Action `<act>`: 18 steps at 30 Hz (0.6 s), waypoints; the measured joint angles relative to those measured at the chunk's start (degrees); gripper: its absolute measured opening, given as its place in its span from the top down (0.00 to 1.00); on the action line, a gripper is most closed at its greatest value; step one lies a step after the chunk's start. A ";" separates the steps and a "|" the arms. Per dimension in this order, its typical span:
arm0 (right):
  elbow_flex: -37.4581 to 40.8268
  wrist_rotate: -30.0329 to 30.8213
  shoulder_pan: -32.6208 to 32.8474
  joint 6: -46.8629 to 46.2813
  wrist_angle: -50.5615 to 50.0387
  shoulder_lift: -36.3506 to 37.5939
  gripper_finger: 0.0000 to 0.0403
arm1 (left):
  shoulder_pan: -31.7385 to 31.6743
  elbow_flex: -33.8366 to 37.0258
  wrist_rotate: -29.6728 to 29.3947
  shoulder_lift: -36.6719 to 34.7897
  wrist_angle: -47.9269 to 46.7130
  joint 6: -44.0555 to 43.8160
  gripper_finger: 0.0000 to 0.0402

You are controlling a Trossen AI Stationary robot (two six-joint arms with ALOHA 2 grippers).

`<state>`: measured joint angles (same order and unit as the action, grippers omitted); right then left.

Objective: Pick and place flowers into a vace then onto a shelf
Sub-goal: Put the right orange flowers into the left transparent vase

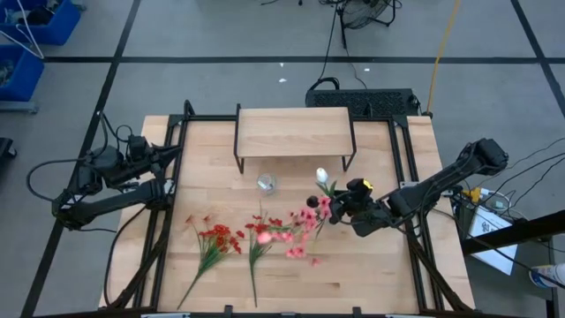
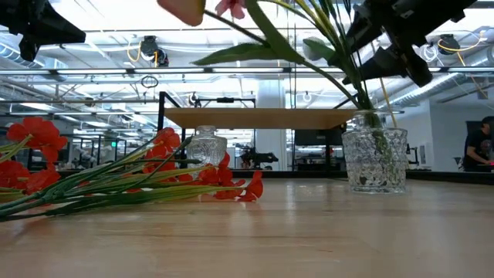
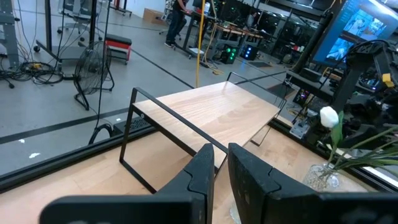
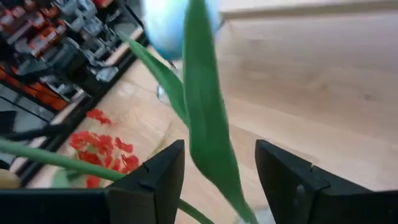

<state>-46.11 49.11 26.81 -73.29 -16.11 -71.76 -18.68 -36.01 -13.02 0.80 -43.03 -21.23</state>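
A cut-glass vase stands on the table in front of the shelf, holding green stems, a white tulip and pink blossoms. My right gripper hangs open just above the vase. Its fingers stand on either side of a long green leaf; I cannot tell whether they touch it. Red sprays lie flat on the table near its near edge. My left gripper waits shut at the table's left edge, pointing toward the shelf.
A small clear glass jar stands left of the vase, in front of the shelf. Black frame rails run along both sides of the table. Bare wood lies right of the vase and along the near right corner.
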 joint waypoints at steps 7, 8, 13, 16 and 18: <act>-0.02 2.04 0.34 2.52 1.59 2.25 0.54 | 0.00 0.00 0.02 -0.02 0.00 0.00 0.87; -0.02 2.92 0.45 2.95 1.58 2.83 0.54 | 0.02 0.00 0.00 0.00 0.00 0.00 0.87; -0.02 6.64 0.70 5.21 1.62 5.99 0.54 | 0.00 0.01 0.00 0.00 -0.01 -0.01 0.87; -0.02 8.27 0.70 7.01 1.78 8.24 0.54 | 0.00 0.02 0.00 0.00 -0.02 -0.02 0.87; -0.02 8.37 0.70 8.42 1.73 9.72 0.54 | 0.01 0.01 0.00 -0.02 -0.02 0.00 0.87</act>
<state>-46.13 57.48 27.51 -64.87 -14.38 -62.04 -18.67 -36.00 -13.02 0.78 -43.05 -21.23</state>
